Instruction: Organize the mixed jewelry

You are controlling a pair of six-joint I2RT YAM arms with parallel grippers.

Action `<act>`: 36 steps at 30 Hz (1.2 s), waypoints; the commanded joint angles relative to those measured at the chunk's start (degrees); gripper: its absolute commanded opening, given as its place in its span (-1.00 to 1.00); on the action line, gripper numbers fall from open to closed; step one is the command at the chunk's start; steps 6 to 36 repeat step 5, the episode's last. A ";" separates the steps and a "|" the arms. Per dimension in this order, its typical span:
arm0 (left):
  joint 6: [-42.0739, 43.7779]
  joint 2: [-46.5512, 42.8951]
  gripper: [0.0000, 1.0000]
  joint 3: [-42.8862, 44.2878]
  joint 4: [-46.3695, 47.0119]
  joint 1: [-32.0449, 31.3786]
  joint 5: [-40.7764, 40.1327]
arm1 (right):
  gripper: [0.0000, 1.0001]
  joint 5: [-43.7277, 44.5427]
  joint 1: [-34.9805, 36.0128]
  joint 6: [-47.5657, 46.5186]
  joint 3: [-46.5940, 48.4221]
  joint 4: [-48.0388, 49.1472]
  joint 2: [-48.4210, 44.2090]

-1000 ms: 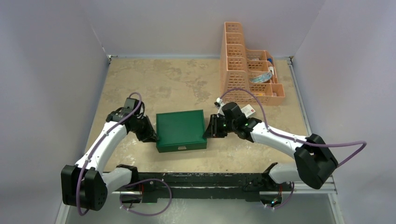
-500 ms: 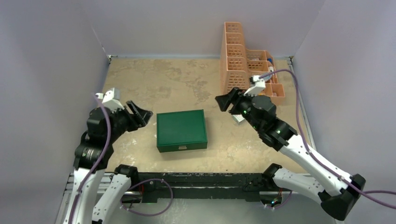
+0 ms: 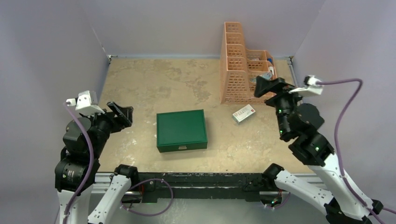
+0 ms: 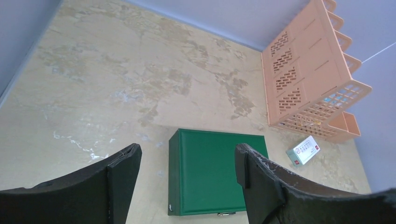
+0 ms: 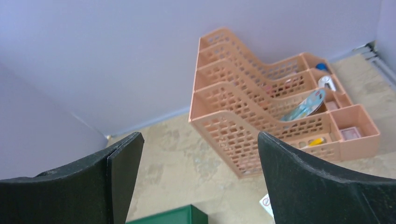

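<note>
A closed dark green box (image 3: 181,129) with a small metal clasp on its front lies flat in the middle of the table. It also shows in the left wrist view (image 4: 217,172), and only its far corner shows in the right wrist view (image 5: 173,217). The mixed jewelry is out of view in every frame. My left gripper (image 3: 122,115) hangs open, raised well to the left of the box, with nothing between its fingers (image 4: 187,151). My right gripper (image 3: 261,87) is open and empty too (image 5: 201,140), high up at the right in front of the organizer.
An orange plastic desk organizer (image 3: 243,70) with stepped, perforated compartments stands at the back right and holds small items. A small white card box (image 3: 243,113) with red print lies on the table between it and the green box. Grey walls close the table's left, back and right.
Both grippers were low against the green box's left and right sides. They have opened wide, lifted and drawn back outward. The box has not moved.
</note>
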 commanded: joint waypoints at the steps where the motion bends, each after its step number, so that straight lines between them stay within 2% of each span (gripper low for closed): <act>1: 4.06 0.49 0.50 2.95 -0.53 -0.13 -2.42 | 0.89 7.78 0.08 -4.27 3.28 -0.81 -3.05; 5: 5.28 0.69 0.55 3.48 -0.18 -0.13 -1.24 | 0.90 7.79 0.06 -4.44 2.41 0.36 -5.29; 36: 5.28 0.69 0.55 3.48 -0.18 -0.13 -1.24 | 0.90 7.79 0.06 -4.44 2.41 0.36 -5.29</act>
